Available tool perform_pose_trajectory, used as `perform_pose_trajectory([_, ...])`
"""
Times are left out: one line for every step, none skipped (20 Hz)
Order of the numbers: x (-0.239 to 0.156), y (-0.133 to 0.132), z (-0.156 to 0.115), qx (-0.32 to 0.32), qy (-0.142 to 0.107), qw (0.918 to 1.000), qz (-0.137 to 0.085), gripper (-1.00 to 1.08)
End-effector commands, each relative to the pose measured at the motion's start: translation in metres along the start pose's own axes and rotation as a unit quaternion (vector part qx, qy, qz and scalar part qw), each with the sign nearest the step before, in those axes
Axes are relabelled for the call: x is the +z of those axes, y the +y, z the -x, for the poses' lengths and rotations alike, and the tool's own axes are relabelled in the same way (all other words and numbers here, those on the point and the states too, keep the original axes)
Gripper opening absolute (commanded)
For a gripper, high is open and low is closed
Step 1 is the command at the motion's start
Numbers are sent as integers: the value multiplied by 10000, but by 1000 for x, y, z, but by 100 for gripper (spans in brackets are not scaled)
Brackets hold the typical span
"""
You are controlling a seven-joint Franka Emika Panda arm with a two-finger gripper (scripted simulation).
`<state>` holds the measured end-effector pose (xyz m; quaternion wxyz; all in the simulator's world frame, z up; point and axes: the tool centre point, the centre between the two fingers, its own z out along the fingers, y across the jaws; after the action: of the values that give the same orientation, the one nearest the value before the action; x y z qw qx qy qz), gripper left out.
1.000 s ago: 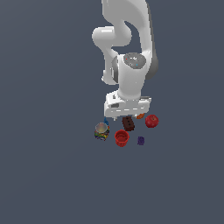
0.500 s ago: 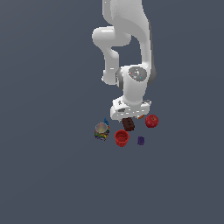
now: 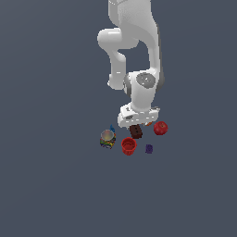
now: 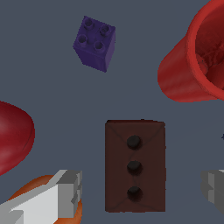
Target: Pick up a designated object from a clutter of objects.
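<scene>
Gripper (image 3: 137, 124) low over the clutter, brown block (image 3: 135, 131) right under it.

From the exterior view I see the block just below the hand, one red cup (image 3: 128, 146) in front, one multicoloured can (image 3: 107, 138) toward the exterior view's left, one red ball (image 3: 160, 128) toward its right, one tiny purple piece (image 3: 148, 148). On the wrist view, the gripper (image 4: 141, 189) is spread wide; the block (image 4: 134, 166) lies between both fingers (image 4: 65, 192), touching neither. One purple piece (image 4: 95, 42), one cup (image 4: 194, 59), one red ball (image 4: 12, 135), one orange ball (image 4: 41, 188) behind a finger.
</scene>
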<state>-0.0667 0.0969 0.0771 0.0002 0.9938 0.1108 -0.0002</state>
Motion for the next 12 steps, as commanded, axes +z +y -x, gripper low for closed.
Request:
perform_pose_trajectory([3, 0, 0, 0, -1, 10000, 0, 100])
perform_pose_trajectory([6, 0, 0, 0, -1, 10000, 0, 100])
perform_pose_trajectory([9, 0, 1, 0, -1, 10000, 0, 100])
perform_pose_trajectory([12, 0, 1, -2, -1, 10000, -1, 100])
perform_pose_trajectory([16, 0, 1, -2, -1, 10000, -1, 100])
perform_pose_trajectory([20, 0, 1, -2, -1, 10000, -1, 100])
perform_pose_trajectory([25, 0, 1, -4, 0, 10000, -2, 100])
perform_pose_trajectory([30, 0, 1, -4, 0, 10000, -2, 100])
perform_pose_trajectory([34, 0, 1, -4, 0, 10000, -2, 100])
perform_pose_trajectory([38, 0, 1, -4, 0, 10000, -2, 100])
perform_pose_trajectory([42, 0, 1, -4, 0, 10000, -2, 100])
perform_pose_trajectory([44, -1, 1, -6, 2, 10000, -2, 100])
